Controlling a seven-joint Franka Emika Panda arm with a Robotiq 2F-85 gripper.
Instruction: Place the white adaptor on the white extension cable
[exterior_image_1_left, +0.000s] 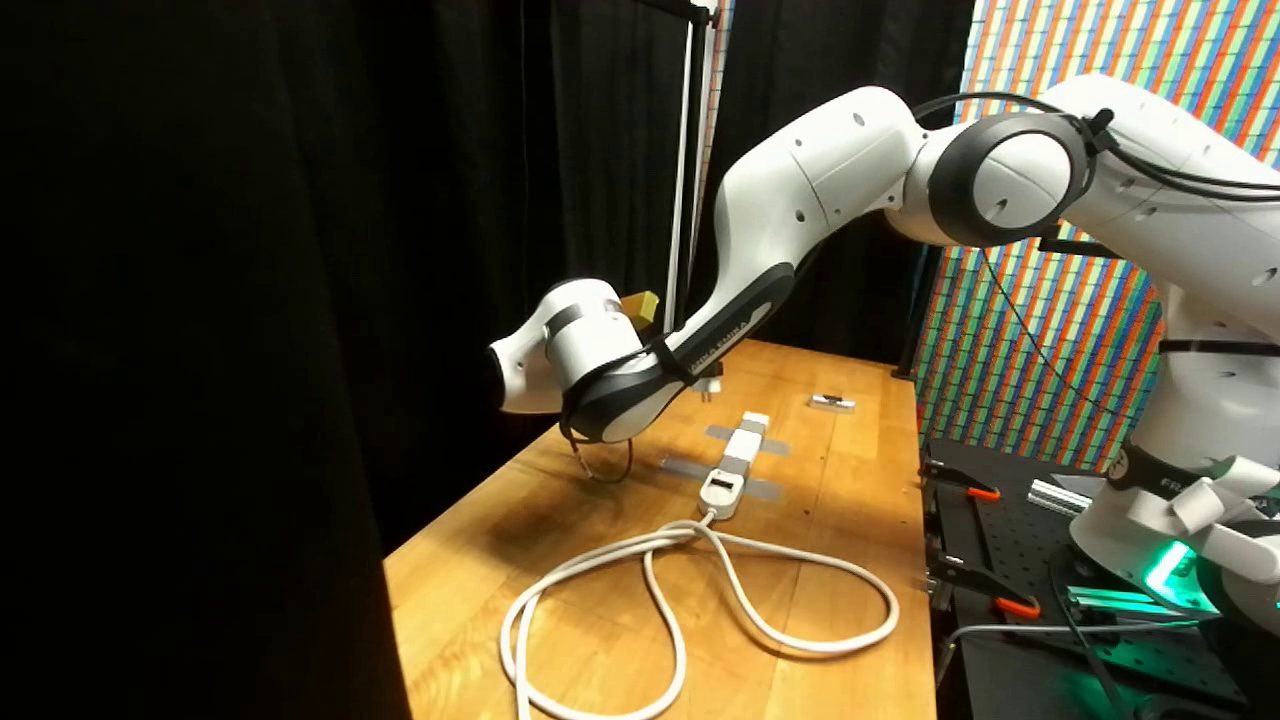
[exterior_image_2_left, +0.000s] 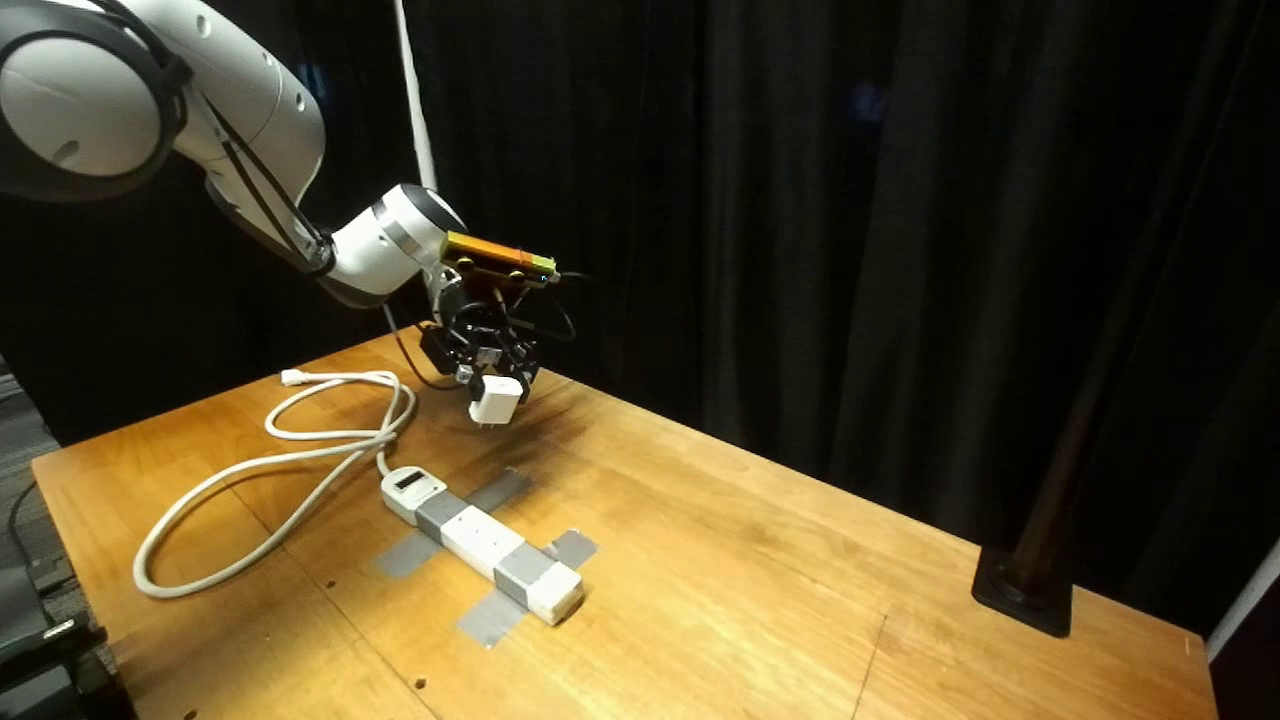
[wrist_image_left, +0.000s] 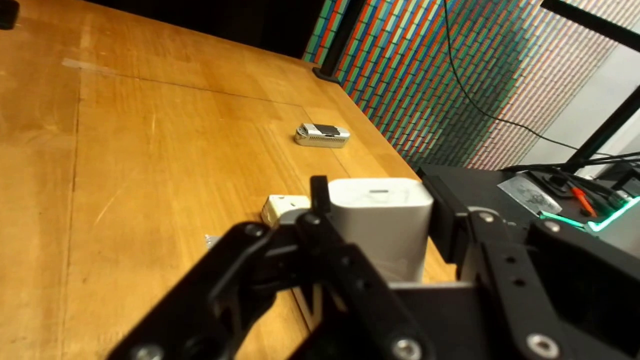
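Note:
The white adaptor (exterior_image_2_left: 497, 402) is held in the air above the table, with its prongs pointing down. It also shows in the wrist view (wrist_image_left: 380, 245) and, small and partly hidden by the arm, in an exterior view (exterior_image_1_left: 707, 387). My gripper (wrist_image_left: 378, 202) is shut on it, one finger on each side. The white extension cable's socket block (exterior_image_2_left: 483, 540) lies taped flat on the table, apart from the adaptor. The block (exterior_image_1_left: 744, 446) and its looped cord (exterior_image_1_left: 668, 610) show in an exterior view. In the wrist view only the block's end (wrist_image_left: 285, 205) shows beside the left finger.
Grey tape strips (exterior_image_2_left: 500, 488) cross the socket block. A small silver device with a dark top (wrist_image_left: 322, 136) lies on the wooden table (exterior_image_2_left: 760, 600). A black post base (exterior_image_2_left: 1022, 597) stands near the table's edge. Dark curtains hang behind.

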